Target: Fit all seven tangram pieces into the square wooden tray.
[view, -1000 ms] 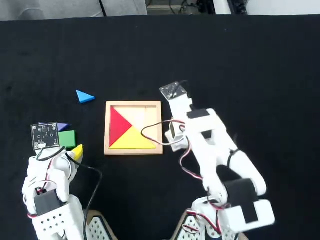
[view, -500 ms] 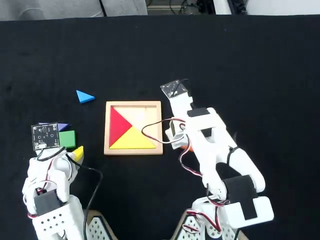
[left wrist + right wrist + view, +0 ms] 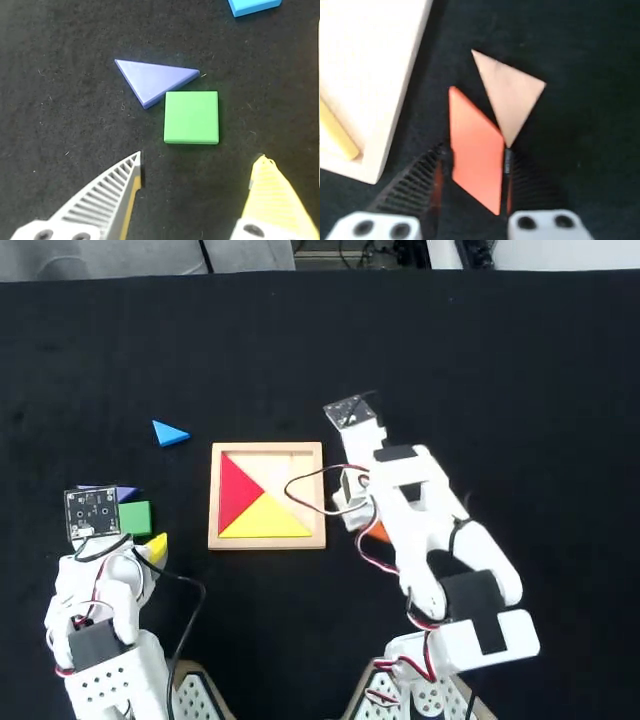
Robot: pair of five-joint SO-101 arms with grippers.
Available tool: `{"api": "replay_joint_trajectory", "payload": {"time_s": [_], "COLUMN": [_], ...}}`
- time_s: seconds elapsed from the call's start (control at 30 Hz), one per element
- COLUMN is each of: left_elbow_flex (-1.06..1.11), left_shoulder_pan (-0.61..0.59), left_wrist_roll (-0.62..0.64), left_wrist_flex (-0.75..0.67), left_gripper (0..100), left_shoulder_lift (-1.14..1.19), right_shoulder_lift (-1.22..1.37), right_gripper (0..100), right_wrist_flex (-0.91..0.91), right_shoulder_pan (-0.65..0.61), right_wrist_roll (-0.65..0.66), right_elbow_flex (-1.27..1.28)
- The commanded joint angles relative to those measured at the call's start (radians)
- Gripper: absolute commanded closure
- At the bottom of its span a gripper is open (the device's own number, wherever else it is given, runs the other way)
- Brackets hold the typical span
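The square wooden tray holds a red triangle and a yellow triangle. Just right of the tray, my right gripper is shut on an orange parallelogram, whose corner peeks out under the arm. A pale triangle touches that parallelogram. My left gripper stands open just short of a green square and a purple triangle. Both lie left of the tray. A blue triangle lies farther back on the left.
The black cloth covers the whole table, with open room at the back and far right. The right arm's body hides the cloth beside the tray's right rim. A blue piece's edge shows beyond the purple triangle.
The right arm has shifted slightly, and the orange parallelogram's corner now shows beside it. The left arm has stayed put.
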Motion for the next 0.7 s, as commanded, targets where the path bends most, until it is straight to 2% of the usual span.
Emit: {"api": "replay_joint_trajectory", "payload": {"time_s": [0.0,0.2,0.33,0.5,0.6,0.67], "left_elbow_flex": [0.021,0.021,0.021,0.021,0.021,0.021], "left_shoulder_pan": [0.002,0.004,0.004,0.007,0.004,0.002], "left_wrist_roll": [-0.006,-0.006,-0.006,-0.006,-0.006,-0.006], "left_wrist_flex": [0.003,0.005,0.005,0.005,0.005,0.005], "left_gripper": [66,66,66,66,66,66], "left_shoulder_lift": [-0.009,-0.009,-0.009,-0.009,-0.009,-0.009], "right_shoulder_lift": [-0.074,-0.328,-0.42,-0.325,-0.2,-0.108], "right_gripper": [97.4,96.9,96.7,96.7,96.9,97.0], "right_wrist_flex": [0.048,0.112,0.114,0.118,0.118,0.118], "right_shoulder_pan": [0.003,-0.011,-0.112,-0.27,-0.281,-0.272], "right_wrist_roll": [-0.006,-0.068,-0.072,-0.078,-0.097,-0.181], "right_elbow_flex": [-0.044,-0.05,-0.062,-0.191,-0.305,-0.363]}}
